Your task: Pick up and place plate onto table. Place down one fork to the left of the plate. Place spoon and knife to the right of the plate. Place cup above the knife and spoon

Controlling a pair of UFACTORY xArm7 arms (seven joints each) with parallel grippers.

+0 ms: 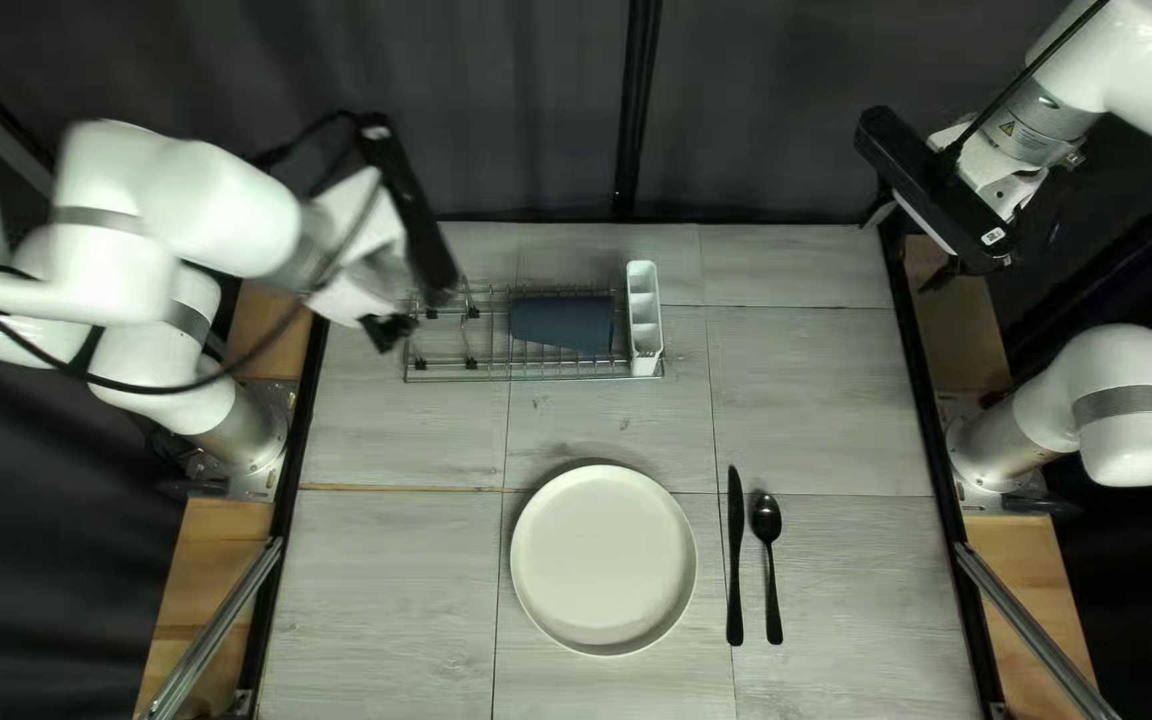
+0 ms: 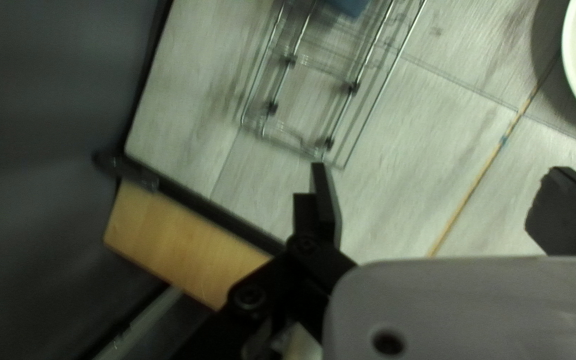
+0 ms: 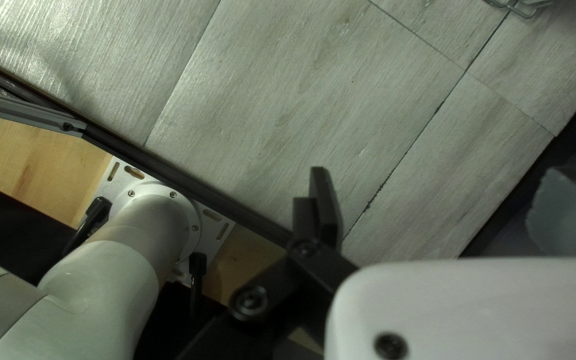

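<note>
The left claw (image 2: 435, 190) is held with its fingers wide apart and nothing gripped, near the nine o'clock end of the wire rack (image 1: 536, 379). From it, the blue cup (image 1: 560, 324) lies on its side at three o'clock, inside the rack, with the white holder (image 1: 644, 327) just beyond. The plate (image 1: 603, 560) rests flat on the counter (image 1: 816, 400) between four and five o'clock from the claw. At its three o'clock side lie the knife (image 1: 735, 560), then the spoon (image 1: 770, 560). No fork can be made out in any view.

Fetching the cup is judged to be the likely step. The claw should be lined up squarely across the cup's body, then lowered so that the wires are not caught. A light, even squeeze should be used, as the round side may roll or slip. The cup should be raised clear before being turned upright, then set down gently beyond the twelve o'clock ends of knife and spoon. The right claw (image 3: 435, 193), raised at two o'clock, empty and spread wide, should be kept clear.
</note>
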